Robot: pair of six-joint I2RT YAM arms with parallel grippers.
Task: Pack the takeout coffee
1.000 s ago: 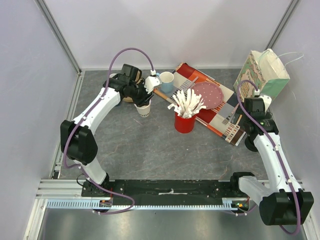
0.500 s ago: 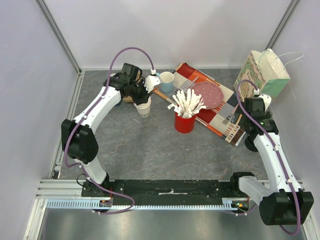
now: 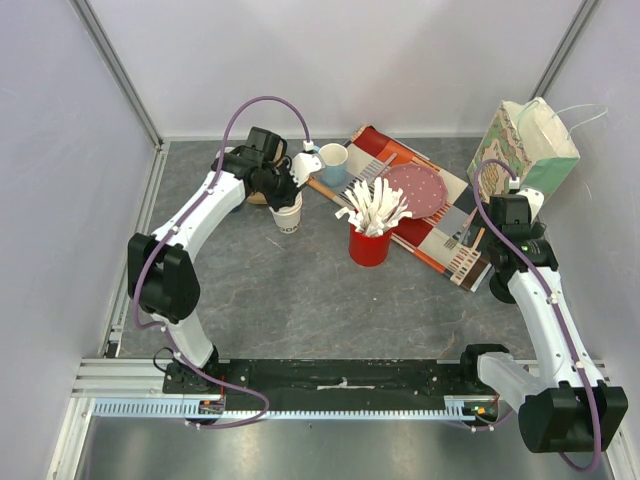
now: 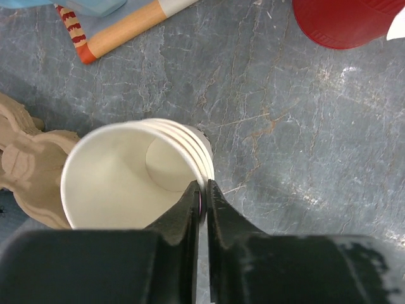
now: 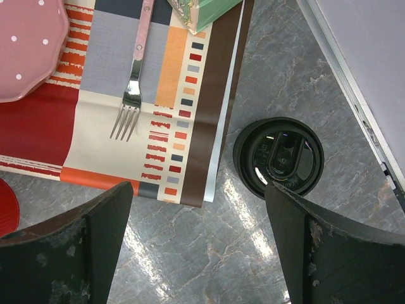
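Observation:
A black plastic lid (image 5: 278,157), seen from straight above, stands on the table just right of the placemat; what is under it is hidden. My right gripper (image 5: 201,244) is open, empty and above the table, with its right finger near the lid. In the top view the lid is partly hidden under the right gripper (image 3: 512,225). My left gripper (image 4: 202,201) is shut on the rim of the top cup in a stack of lidless cream paper cups (image 4: 126,177). The stack (image 3: 288,218) has dark lettering and stands left of centre, with my left gripper (image 3: 292,188) over it.
A brown pulp cup carrier (image 4: 25,168) lies beside the stack. A light blue mug (image 3: 332,160), a red cup of white cutlery (image 3: 368,242), a striped placemat (image 5: 126,76) with fork and pink plate (image 3: 415,188), and a paper bag (image 3: 530,145) stand behind. The right wall is close.
The left arm's elbow has shifted slightly to the right. The cup stack and the right arm have not visibly moved.

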